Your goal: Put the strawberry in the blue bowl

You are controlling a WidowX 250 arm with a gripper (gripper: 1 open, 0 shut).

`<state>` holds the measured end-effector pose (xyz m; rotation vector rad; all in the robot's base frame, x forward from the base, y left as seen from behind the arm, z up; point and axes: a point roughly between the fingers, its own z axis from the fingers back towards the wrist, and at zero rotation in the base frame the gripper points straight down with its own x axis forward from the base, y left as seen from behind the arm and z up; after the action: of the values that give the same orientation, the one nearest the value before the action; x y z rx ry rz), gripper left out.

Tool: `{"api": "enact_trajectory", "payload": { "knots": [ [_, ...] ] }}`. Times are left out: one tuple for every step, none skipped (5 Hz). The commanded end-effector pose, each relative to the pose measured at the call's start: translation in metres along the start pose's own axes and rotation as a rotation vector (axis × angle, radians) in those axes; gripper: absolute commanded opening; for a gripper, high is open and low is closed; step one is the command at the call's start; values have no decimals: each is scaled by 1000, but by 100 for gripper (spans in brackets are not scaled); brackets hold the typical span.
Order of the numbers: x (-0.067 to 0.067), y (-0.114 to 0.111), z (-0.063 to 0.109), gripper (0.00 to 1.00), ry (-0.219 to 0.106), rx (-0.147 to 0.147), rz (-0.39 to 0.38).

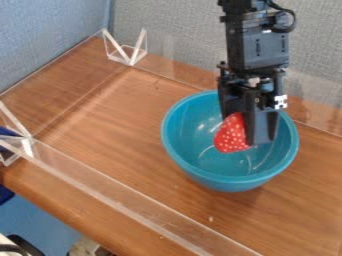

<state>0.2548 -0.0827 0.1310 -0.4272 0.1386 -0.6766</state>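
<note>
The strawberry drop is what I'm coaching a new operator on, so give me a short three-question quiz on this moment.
1. True or false: the strawberry already lies loose on the floor of the blue bowl.
2. What is the gripper doing? A) open and empty B) shut on the strawberry C) gripping the bowl's rim
3. Fill in: the bowl stands on a ____ table.

Key: 1 false, it is held inside the bowl's mouth; 2 B; 3 wooden.
</note>
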Motion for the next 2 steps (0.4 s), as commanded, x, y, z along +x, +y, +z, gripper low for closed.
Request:
{"api": "enact_trajectory", "payload": {
  "knots": [
    [0, -5, 7, 0, -33, 31, -28],
    [0, 0, -1, 0, -15, 23, -25]
  ]
}}
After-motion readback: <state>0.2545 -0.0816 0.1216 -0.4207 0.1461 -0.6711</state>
